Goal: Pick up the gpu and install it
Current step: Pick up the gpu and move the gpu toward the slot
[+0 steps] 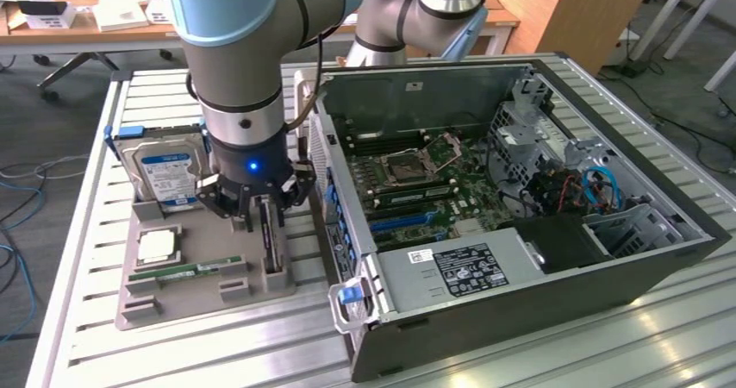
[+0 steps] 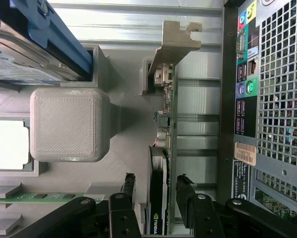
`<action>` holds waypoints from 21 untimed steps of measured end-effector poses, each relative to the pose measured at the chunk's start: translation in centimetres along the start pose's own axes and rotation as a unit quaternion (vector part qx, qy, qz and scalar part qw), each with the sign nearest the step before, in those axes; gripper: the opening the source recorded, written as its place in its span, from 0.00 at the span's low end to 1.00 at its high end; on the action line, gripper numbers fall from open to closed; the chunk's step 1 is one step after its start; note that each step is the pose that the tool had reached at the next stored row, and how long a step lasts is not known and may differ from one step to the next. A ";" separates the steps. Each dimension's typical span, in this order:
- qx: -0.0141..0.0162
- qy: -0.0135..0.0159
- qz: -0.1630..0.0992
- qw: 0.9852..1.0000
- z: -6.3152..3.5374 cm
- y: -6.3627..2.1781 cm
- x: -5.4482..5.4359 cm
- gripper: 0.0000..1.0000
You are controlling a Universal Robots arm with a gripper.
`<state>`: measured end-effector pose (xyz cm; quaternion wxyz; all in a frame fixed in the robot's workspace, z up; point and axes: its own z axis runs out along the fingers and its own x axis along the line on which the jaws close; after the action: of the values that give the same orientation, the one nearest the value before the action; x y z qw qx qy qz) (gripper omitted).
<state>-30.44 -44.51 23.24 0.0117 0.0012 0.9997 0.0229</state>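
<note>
Slatted aluminium table (image 1: 172, 353). Open PC case (image 1: 644, 259) lies on its side; PSU label (image 1: 454, 267) is white-on-black, text too small to read. Grey tray (image 1: 196, 306) just beside it: gpu (image 2: 157, 208) stands on edge in its slot, green logo on the shroud. Gripper (image 2: 155, 179) straddles the card, fingers spread, contact unclear. Hard drive (image 1: 167, 172) with blue-white label behind. Wooden desks (image 1: 69, 26) further back.

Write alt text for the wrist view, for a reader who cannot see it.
The open claw straddles the gpu, which stands on edge in a grey tray, one finger on each side. A hard drive sits in the same tray, and the computer case stands on the gpu's other side.
</note>
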 end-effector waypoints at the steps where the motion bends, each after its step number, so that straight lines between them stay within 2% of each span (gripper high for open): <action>1: 0.000 0.000 0.000 1.000 0.00 0.00 0.0 0.46; 4: 0.000 0.000 0.000 1.000 0.00 0.00 0.0 0.45; 7: 0.000 0.000 0.000 1.000 0.00 0.00 0.0 0.27; 21: 0.000 0.000 0.000 1.000 0.00 0.00 0.0 0.26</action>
<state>-30.44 -44.50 23.24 0.0117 0.0012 0.9997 0.0228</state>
